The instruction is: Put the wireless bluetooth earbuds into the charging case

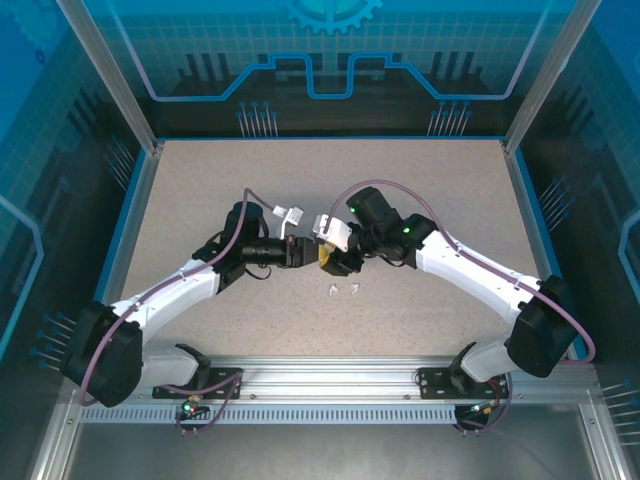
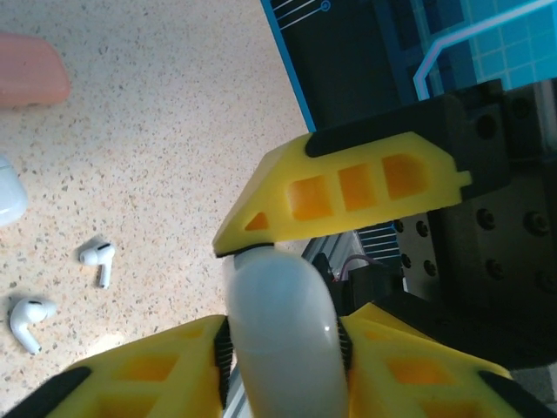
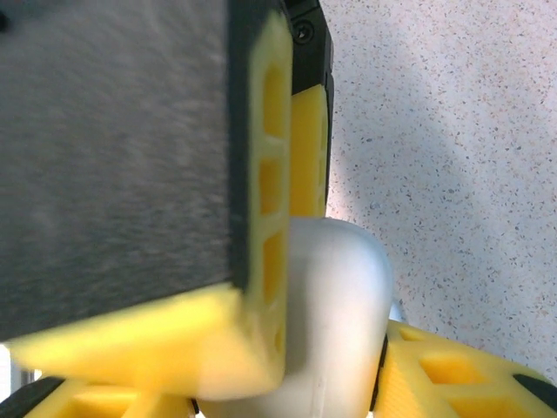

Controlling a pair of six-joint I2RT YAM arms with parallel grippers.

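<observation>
A white charging case (image 2: 280,287) hangs above the table between both grippers. My left gripper (image 2: 283,329) is shut on it, its pads pressing both sides. My right gripper (image 3: 322,370) is shut on the same case (image 3: 341,287), and one of its yellow fingers (image 2: 348,192) lies across the case's top in the left wrist view. In the top view the left gripper (image 1: 308,255) and right gripper (image 1: 332,258) meet at the table's middle. Two white earbuds (image 1: 331,290) (image 1: 354,288) lie loose on the table just in front of them, also seen as earbuds (image 2: 97,258) (image 2: 28,320).
A salmon-pink rounded case (image 2: 30,70) and the edge of another white case (image 2: 7,193) lie on the speckled table (image 1: 430,200) in the left wrist view. Blue walls and aluminium posts ring the table, with a rail along the near edge.
</observation>
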